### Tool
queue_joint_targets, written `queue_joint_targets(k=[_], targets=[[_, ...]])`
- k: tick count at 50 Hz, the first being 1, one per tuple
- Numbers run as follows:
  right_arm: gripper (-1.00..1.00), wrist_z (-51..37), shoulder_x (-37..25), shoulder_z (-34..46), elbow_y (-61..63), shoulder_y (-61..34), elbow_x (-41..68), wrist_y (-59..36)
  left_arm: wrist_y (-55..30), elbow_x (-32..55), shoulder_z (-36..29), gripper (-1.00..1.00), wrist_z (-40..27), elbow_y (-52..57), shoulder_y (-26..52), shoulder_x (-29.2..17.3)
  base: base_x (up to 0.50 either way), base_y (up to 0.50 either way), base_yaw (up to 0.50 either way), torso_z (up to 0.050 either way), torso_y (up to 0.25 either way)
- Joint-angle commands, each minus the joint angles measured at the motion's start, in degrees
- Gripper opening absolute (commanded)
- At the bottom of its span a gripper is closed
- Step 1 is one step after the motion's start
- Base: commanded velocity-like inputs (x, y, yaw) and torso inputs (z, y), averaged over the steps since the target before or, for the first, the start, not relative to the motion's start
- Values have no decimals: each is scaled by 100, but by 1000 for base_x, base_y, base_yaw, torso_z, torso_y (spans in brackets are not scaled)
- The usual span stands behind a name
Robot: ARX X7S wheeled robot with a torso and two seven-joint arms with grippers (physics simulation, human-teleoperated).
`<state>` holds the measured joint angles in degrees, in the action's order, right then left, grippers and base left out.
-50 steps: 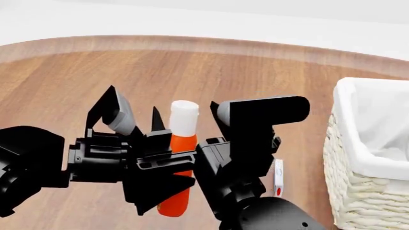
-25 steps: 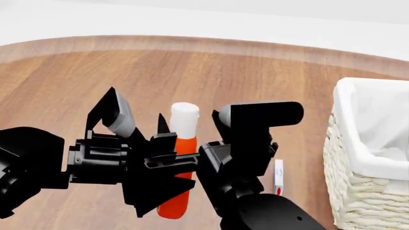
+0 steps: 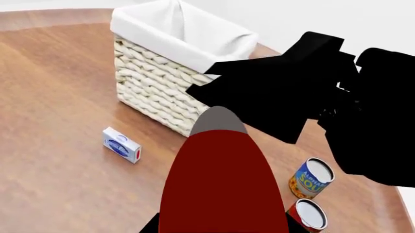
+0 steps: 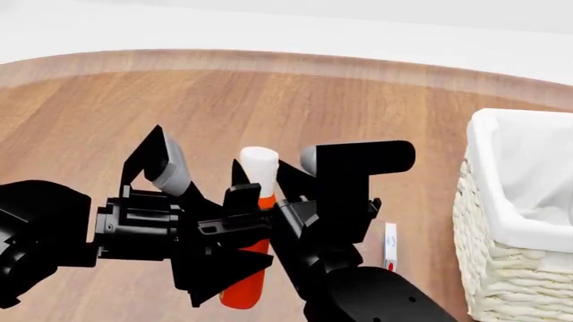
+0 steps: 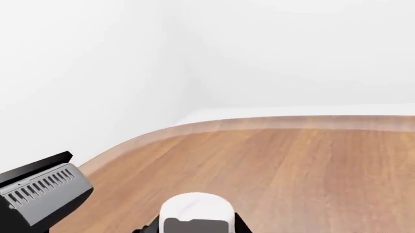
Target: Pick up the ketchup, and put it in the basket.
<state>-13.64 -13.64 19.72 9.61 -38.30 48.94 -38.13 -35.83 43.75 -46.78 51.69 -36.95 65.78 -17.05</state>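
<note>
The ketchup [image 4: 253,221] sits between your two arms in the head view, its white cap up and leaning a little toward the basket, its orange-red body running down behind the black links. No label shows on the side you can see. In the left wrist view the bottle [image 3: 224,187] fills the foreground as a dark red cone with a grey tip, so close that no print can be read on it. In the right wrist view only the white cap [image 5: 196,213] pokes up at the frame's lower edge.

Your left gripper [image 4: 235,231] has its jaws clamped on the ketchup around the middle of the body. Your right gripper [image 4: 296,201] is pressed in on the bottle's other side, just under the cap; whether its jaws are together or apart cannot be told, since the arm's own housing covers them.

The basket [image 4: 514,221] stands to the right on the table [image 4: 268,100], well apart from the bottle, its white liner folded over the woven rim.

A small white box [image 3: 122,144] with a blue oval logo and a red end lies on the table near the basket; its wording is too small to read. Two cans stand together beyond: one blue and orange reading "SOUP" [image 3: 311,177], one red with a white top [image 3: 307,216].
</note>
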Motion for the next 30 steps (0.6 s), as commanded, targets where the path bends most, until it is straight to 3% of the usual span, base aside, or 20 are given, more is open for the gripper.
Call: queue_joint_targets(k=[1,13,14,30], targets=[[-100,204,110,-124,-76,2,-172,120,183,-183,135,-100,88,-71,-8,152,0,0,0,0,0],[-100,211,106,-114,-149,-36,-203,198,207,-245,67,-100,-18,93,-83,97,0,0,0,0,1],[-100,235,102,-106,-173,-48,-218,219,179,-259,16,100,-5,212,-125,53,0,0,0,0,0],[-100,341,54,-142,-689,-400,-431,445,211,-253,32,100,-272,549,-329,-46,0,0,0,0,0]])
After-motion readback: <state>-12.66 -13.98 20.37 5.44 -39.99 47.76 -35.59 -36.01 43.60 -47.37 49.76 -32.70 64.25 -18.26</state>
